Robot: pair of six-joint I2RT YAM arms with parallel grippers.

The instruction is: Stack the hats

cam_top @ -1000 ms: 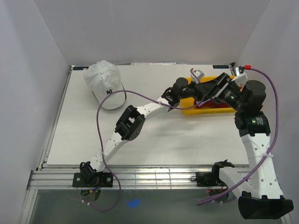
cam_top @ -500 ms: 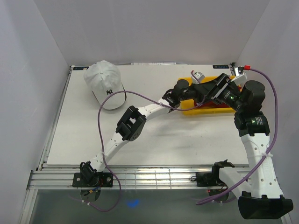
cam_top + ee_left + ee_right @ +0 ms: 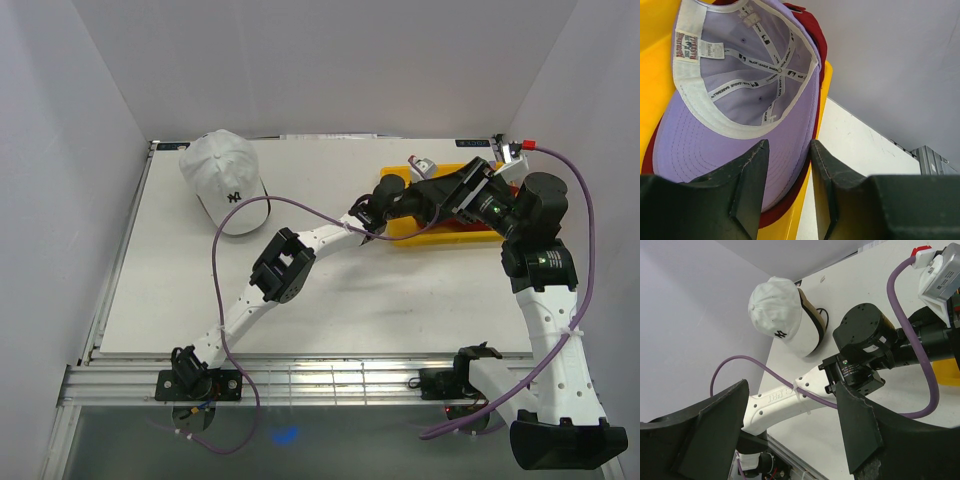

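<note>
Hats: stacking is judged partly complete. On top of the pile, the white cap (image 3: pixel 222 172) sits crown-up near the far left corner of the table (image 3: pixel 350 310). In the right wrist view a black edge and a tan edge show beneath its brim, so it probably covers two other caps, though that view is too small to confirm. Near the far right corner, the purple cap (image 3: pixel 755 95) lies upside down with its lining exposed. It is nested in the red cap (image 3: pixel 774 220), and both are inside the yellow tray (image 3: pixel 652 35). Neither is on the pile yet.

State of the left gripper (image 3: pixel 788 150): jaws spread, straddling the rim of the purple cap, with red fabric just beside it; no pinch is made. State of the right gripper (image 3: pixel 790 390): jaws wide apart, holding nothing, poised over the tray area.

Outstanding, as judged: close on the purple cap, possibly together with the red cap, carry it to the far left corner and set it on the white cap
</note>
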